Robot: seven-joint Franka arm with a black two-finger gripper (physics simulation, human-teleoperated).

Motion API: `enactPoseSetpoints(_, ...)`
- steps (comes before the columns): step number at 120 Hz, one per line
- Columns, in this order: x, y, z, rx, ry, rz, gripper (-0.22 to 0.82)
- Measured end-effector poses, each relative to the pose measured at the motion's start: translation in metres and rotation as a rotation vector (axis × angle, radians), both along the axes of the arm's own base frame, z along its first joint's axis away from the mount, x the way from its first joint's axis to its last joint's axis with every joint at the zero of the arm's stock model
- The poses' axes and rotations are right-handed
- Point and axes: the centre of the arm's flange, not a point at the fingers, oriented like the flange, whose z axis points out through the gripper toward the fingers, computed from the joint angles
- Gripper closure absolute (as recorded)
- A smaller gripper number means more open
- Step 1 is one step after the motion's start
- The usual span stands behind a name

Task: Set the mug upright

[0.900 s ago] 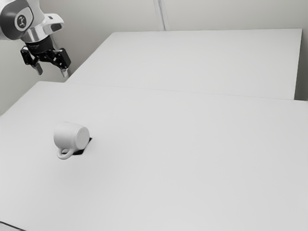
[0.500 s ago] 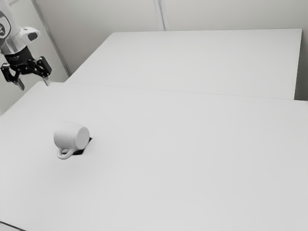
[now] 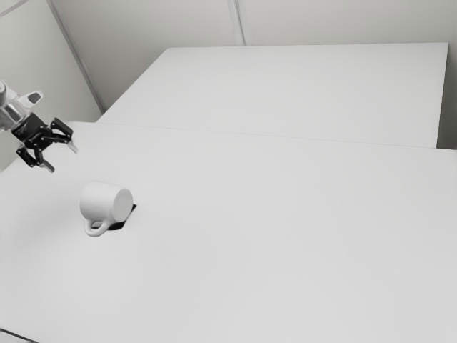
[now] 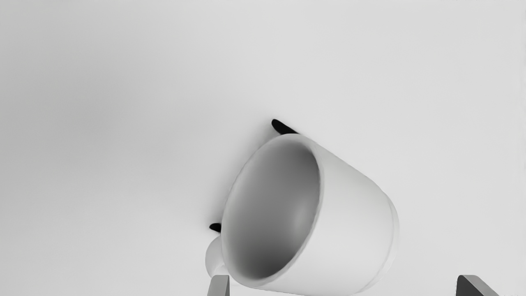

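In the exterior view, the mug lies on its side on the table, apart from the empty gripper. The wrist view shows parted fingertips and the mug's open mouth; likely an approach, next needing alignment and a grasp.

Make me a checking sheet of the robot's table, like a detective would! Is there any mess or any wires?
Surface: table, pale and plain.
Job's things: mug on its side, base toward the exterior view's right; handle attached. Not upright.
Clutter: flat black piece, partly hidden by the mug; what it is, I cannot tell.
Gripper: jaws apart, holding nothing.
Cables: nothing seen for certain; a thin dark line at the exterior view's bottom left corner could be anything.
Surroundings: another pale flat surface beyond the table, then a wall.
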Motion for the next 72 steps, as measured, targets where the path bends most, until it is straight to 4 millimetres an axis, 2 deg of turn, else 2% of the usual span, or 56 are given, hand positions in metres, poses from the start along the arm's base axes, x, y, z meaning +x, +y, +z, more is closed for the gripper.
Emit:
enactPoseSetpoints(18, 0.001, 0.017, -0.030, -0.093, -0.055, -0.041, 0.00)
enactPoseSetpoints(34, -0.002, 0.022, -0.063, -0.178, -0.072, -0.080, 0.00)
enactPoseSetpoints(48, -0.004, 0.017, -0.091, -0.257, -0.074, -0.115, 0.00)
enactPoseSetpoints(72, -0.012, -0.001, -0.121, -0.391, -0.072, -0.143, 0.00)
